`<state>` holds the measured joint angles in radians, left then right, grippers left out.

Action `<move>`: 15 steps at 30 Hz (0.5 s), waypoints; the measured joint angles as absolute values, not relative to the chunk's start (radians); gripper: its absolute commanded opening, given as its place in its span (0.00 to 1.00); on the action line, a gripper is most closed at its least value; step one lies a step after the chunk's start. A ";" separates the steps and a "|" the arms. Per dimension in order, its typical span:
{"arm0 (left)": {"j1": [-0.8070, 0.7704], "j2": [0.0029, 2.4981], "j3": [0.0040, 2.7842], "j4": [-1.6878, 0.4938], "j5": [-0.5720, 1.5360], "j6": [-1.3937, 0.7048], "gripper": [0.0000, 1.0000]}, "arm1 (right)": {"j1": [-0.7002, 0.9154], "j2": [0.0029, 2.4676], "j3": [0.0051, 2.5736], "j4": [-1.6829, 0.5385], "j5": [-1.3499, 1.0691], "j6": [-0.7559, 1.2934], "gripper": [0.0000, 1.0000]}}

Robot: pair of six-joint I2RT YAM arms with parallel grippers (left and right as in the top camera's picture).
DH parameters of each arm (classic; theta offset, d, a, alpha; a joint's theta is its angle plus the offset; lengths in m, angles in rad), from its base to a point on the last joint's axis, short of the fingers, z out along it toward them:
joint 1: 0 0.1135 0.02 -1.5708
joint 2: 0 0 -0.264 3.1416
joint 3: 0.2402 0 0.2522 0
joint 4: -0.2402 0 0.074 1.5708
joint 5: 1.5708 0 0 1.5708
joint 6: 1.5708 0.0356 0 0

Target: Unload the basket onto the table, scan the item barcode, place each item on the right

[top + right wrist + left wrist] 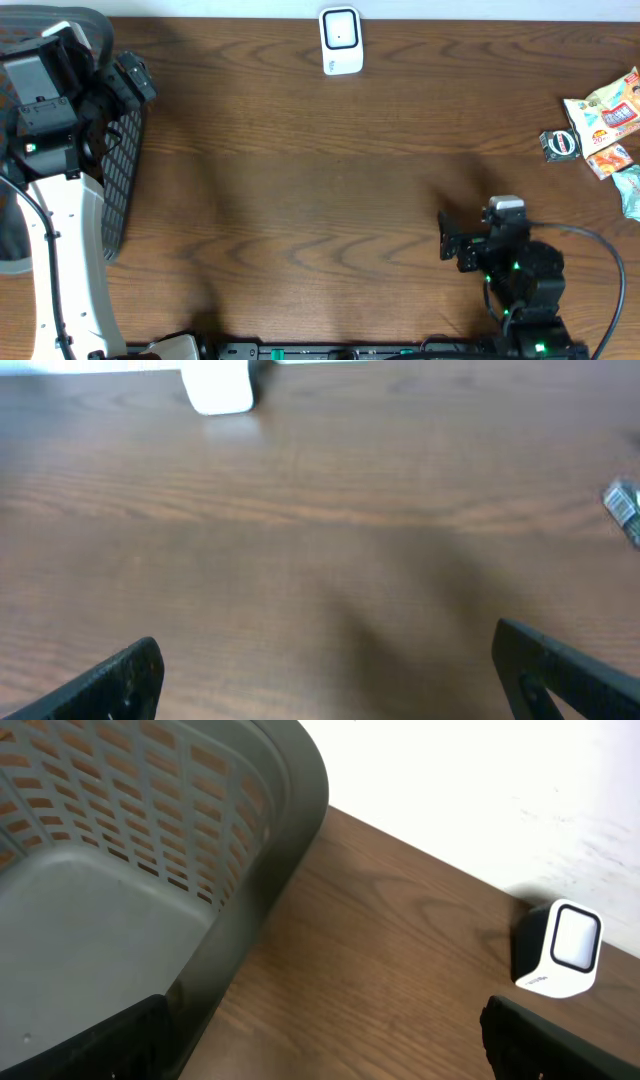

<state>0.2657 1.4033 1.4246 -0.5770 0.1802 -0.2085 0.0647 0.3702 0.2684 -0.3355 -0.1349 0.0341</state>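
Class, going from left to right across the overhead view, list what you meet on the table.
Grey basket → white scanner → right hand, open → snack packets.

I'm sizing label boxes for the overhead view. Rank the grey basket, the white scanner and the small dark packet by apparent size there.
1. grey basket, largest even though partly hidden.
2. white scanner.
3. small dark packet, somewhat smaller than the scanner.
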 measured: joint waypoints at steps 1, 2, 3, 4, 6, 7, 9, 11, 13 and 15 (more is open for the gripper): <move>0.266 1.403 1.425 -0.577 0.180 -0.209 0.98 | 0.065 0.352 0.244 -0.308 -0.138 0.030 0.99; 0.266 1.404 1.425 -0.577 0.180 -0.209 0.98 | 0.065 0.332 0.216 -0.274 -0.141 0.025 0.99; 0.266 1.404 1.425 -0.577 0.180 -0.209 0.98 | 0.065 0.316 0.190 -0.245 -0.143 0.020 0.99; 0.266 1.403 1.425 -0.577 0.180 -0.208 0.98 | 0.065 0.304 0.168 -0.213 -0.143 0.017 0.99; 0.266 1.403 1.425 -0.577 0.180 -0.209 0.98 | 0.065 0.278 0.113 -0.134 -0.145 0.011 0.99; 0.266 1.403 1.425 -0.577 0.180 -0.209 0.98 | 0.065 0.268 0.090 -0.107 -0.146 0.010 0.99; 0.266 1.404 1.425 -0.577 0.180 -0.209 0.98 | 0.065 0.247 0.049 -0.054 -0.147 0.009 0.99; 0.266 1.404 1.425 -0.577 0.180 -0.209 0.98 | 0.065 0.226 0.018 -0.038 -0.147 0.006 0.99; 0.266 1.404 1.425 -0.577 0.180 -0.208 0.98 | 0.065 0.216 0.008 -0.031 -0.147 -0.002 0.99; 0.266 1.403 1.425 -0.577 0.180 -0.208 0.98 | 0.065 0.208 0.007 -0.024 -0.147 -0.013 0.99</move>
<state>0.2657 1.4033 1.4246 -0.5770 0.1802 -0.2085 0.0647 0.2081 0.0071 -0.0238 -0.1471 -0.0132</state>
